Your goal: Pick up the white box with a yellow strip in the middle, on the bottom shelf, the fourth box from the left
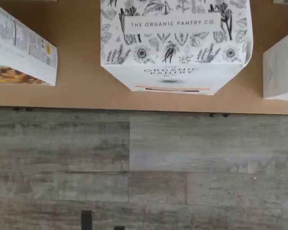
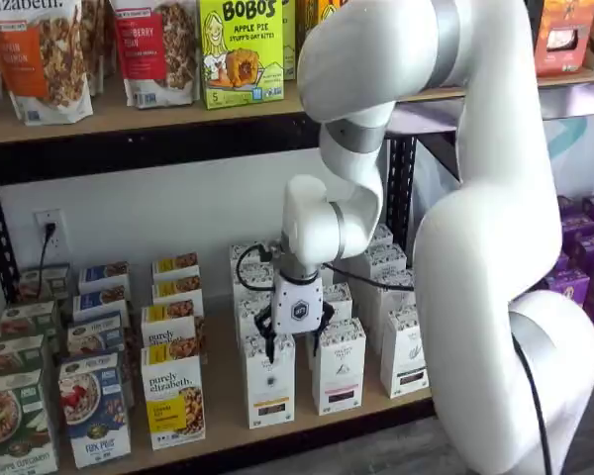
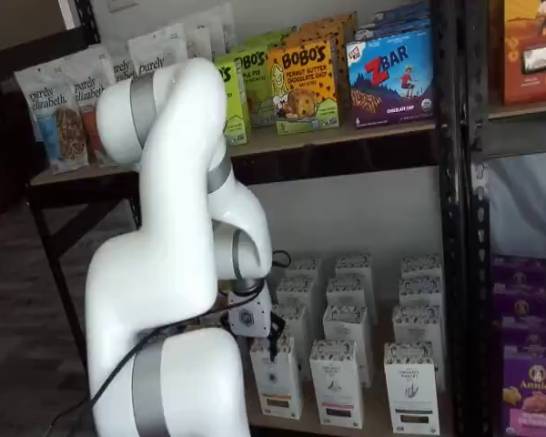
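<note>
The white box [image 2: 269,391] stands in the front row of the bottom shelf [image 2: 223,430], right of a "purely elizabeth" carton [image 2: 173,406]. Its black-and-white botanical top, printed "The Organic Pantry Co.", shows in the wrist view [image 1: 175,43], near the tan board's front edge [image 1: 77,93]. My gripper [image 2: 294,344] hangs just above the box's top, slightly toward its right side. It is open, a gap shows between the two black fingers, and nothing is in them. In a shelf view the arm covers only the left edge of the gripper [image 3: 259,335] over the same box [image 3: 278,382].
Several identical white cartons [image 2: 339,366] stand right of and behind the target in close rows. Cereal boxes [image 2: 94,406] fill the shelf's left. A black upright [image 2: 401,198] rises behind the arm. Purple boxes [image 3: 532,382] sit in the neighbouring bay. Grey plank floor [image 1: 144,167] lies below.
</note>
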